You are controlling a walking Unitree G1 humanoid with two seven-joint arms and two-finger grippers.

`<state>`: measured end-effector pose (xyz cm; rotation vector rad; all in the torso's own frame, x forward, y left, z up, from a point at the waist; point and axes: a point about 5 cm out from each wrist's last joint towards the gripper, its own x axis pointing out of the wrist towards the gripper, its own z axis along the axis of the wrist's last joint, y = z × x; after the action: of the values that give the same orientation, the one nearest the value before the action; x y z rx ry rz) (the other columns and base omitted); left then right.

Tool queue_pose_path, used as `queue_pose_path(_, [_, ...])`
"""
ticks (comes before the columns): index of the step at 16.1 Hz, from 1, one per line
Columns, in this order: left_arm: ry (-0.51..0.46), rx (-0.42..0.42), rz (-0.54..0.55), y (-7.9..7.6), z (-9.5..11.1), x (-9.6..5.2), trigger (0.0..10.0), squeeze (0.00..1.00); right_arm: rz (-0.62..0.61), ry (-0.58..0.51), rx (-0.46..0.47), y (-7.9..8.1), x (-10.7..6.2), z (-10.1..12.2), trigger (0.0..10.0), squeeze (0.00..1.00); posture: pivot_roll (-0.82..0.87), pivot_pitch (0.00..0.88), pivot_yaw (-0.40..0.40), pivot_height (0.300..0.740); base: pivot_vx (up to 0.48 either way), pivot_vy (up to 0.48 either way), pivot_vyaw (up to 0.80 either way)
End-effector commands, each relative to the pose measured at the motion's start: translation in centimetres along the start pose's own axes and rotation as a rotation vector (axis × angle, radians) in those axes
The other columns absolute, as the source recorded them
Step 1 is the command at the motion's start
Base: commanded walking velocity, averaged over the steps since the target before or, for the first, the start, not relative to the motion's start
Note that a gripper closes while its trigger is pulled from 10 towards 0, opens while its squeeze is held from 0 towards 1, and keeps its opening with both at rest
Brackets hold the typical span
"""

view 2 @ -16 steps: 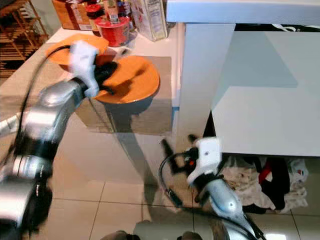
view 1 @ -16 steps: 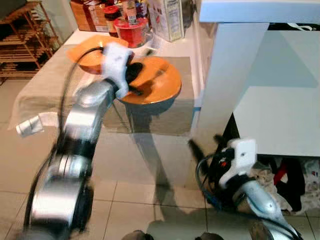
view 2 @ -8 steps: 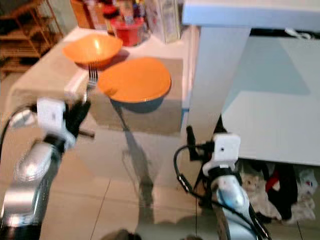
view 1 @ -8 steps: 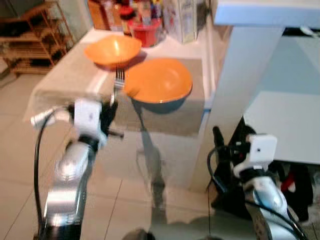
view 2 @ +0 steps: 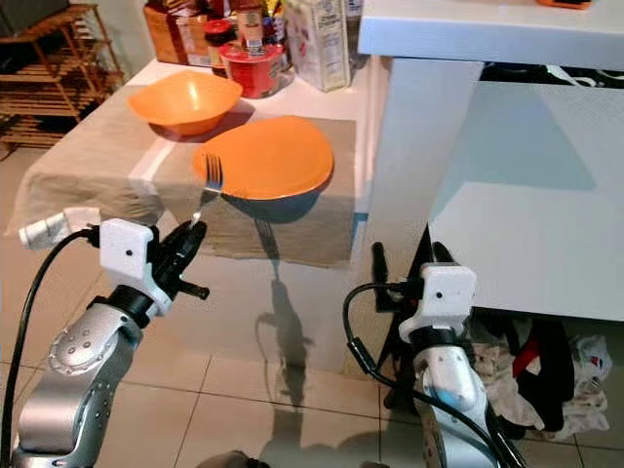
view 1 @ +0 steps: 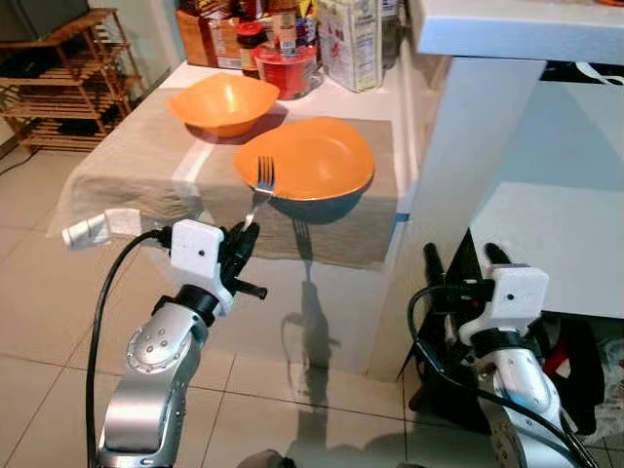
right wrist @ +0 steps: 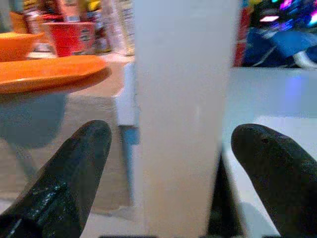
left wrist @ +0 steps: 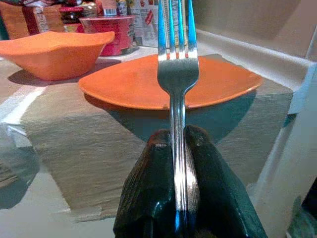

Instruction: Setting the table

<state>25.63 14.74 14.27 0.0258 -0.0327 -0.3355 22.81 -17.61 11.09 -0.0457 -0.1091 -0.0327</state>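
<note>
Clamped on a fork's [left wrist: 177, 94] handle, the left gripper [view 1: 239, 249] holds it tines-up, short of the table's [view 1: 146, 156] near edge, before the orange plate [view 1: 310, 156]. An orange bowl [view 1: 222, 101] sits beyond. Right gripper [view 1: 458, 263] hangs low, fingers [right wrist: 69, 181] spread wide, holding nothing.

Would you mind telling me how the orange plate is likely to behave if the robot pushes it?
The orange plate looks rigid and shallow, so it would probably slide flat without tipping. It overhangs the table's front edge, so a push toward the robot might drop it. The beige cloth beneath may add some drag.
</note>
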Motion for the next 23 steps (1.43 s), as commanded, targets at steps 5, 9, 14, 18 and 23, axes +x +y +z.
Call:
queue_pose_path(5, [0.042,-0.019,0.041,0.6,-1.0,0.2,0.0,0.0,-0.12,-0.014,-0.031,-2.0,-1.4,0.2,10.0,0.0,-0.1,0.0,0.062,0.727,0.0,0.0,0.0])
queue_pose_path(9, [0.001,-0.007,0.073,0.4,-0.4,0.1,0.0,0.0,-0.117,-0.009,-0.03,-1.8,-1.1,0.1,10.0,0.0,-0.11,0.0,0.059,0.727,0.0,-0.427,0.0])
queue_pose_path(14, [-0.056,0.026,0.074,0.0,0.7,0.2,0.0,0.0,-0.089,0.014,-0.018,-1.3,-0.6,-0.4,10.0,0.0,-0.1,0.0,0.06,0.727,0.0,-0.48,0.0])
queue_pose_path(18, [-0.079,0.048,0.072,-0.1,1.1,0.2,0.0,0.0,-0.077,0.022,-0.017,-1.3,-0.3,-0.7,10.0,0.0,-0.1,0.0,0.06,0.727,0.0,-0.48,0.0])
queue_pose_path(23, [0.0,0.017,0.047,0.7,0.0,2.1,0.0,0.0,-0.051,0.023,-0.012,-0.7,-0.1,-0.8,10.0,0.0,-0.1,0.0,0.061,0.727,0.0,-0.47,0.0])
